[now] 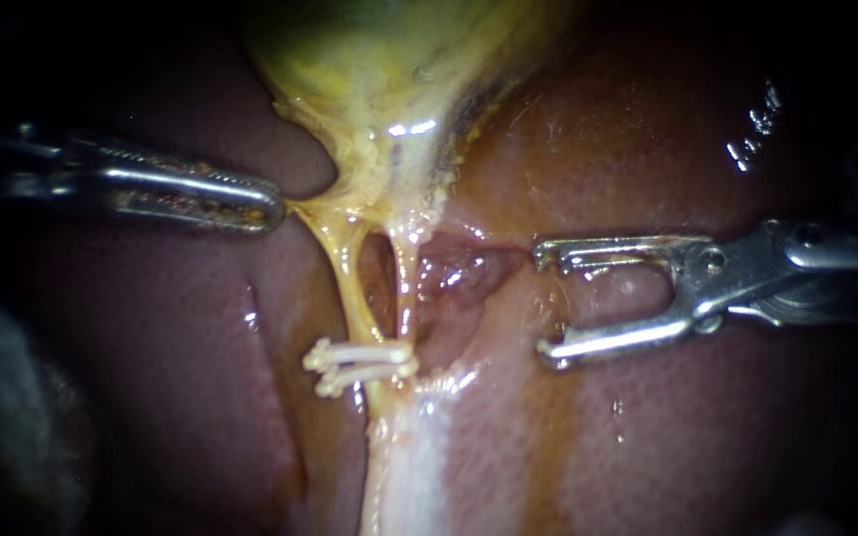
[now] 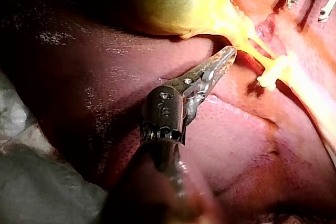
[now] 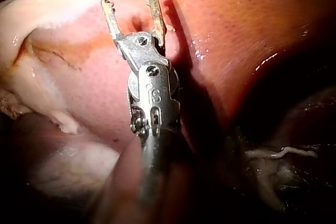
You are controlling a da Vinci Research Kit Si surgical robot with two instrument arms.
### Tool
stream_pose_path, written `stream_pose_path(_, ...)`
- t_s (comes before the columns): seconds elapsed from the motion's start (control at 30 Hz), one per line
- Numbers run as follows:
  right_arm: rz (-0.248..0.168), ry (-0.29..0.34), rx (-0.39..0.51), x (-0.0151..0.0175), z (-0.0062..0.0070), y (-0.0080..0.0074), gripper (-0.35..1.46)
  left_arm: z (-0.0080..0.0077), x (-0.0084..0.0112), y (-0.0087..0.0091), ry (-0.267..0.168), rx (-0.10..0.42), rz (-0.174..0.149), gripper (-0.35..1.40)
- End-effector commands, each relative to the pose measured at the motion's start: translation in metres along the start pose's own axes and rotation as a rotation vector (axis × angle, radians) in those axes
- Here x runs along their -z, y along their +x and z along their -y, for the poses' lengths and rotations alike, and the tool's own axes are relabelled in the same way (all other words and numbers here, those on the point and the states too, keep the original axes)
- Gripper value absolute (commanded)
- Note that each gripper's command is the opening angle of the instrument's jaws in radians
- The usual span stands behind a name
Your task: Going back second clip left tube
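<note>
The yellow-green gallbladder (image 1: 389,69) hangs from above, and two thin yellow tubes run down from its neck. The left tube (image 1: 348,283) carries white clips (image 1: 361,361) low down; the right tube (image 1: 405,288) runs just beside it. My left instrument (image 1: 275,208) is shut on the yellow tissue at the gallbladder's neck and holds it taut to the left. My right instrument (image 1: 545,303) stands to the right of the tubes, jaws wide open, empty and apart from them. The left wrist view shows the clips (image 2: 270,77) just beyond the left jaws (image 2: 228,56). In the right wrist view the open jaws (image 3: 131,3) hover over pink tissue.
Dark red liver (image 1: 151,347) surrounds the tubes on both sides. A pale whitish band (image 1: 414,457) continues down below the clips. A raw pink hollow (image 1: 459,273) lies between the right tube and my right instrument. Grey cloth (image 2: 31,182) lies beside the liver.
</note>
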Motion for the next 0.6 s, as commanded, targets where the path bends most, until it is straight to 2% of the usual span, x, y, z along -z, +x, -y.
stream_pose_path(0.03,0.000,0.000,0.000,0.0000,0.0000,0.0000,0.50,0.0001,-0.0003,-0.0001,-0.002,-0.003,0.001,-0.35)
stream_pose_path(0.33,0.000,0.001,0.000,0.0001,0.0001,-0.0001,0.50,0.0004,-0.0036,-0.0011,-0.014,0.000,0.007,-0.35)
stream_pose_path(0.6,0.000,0.001,0.000,0.0001,0.0001,-0.0001,0.50,0.0004,-0.0040,-0.0013,-0.019,-0.002,0.013,-0.35)
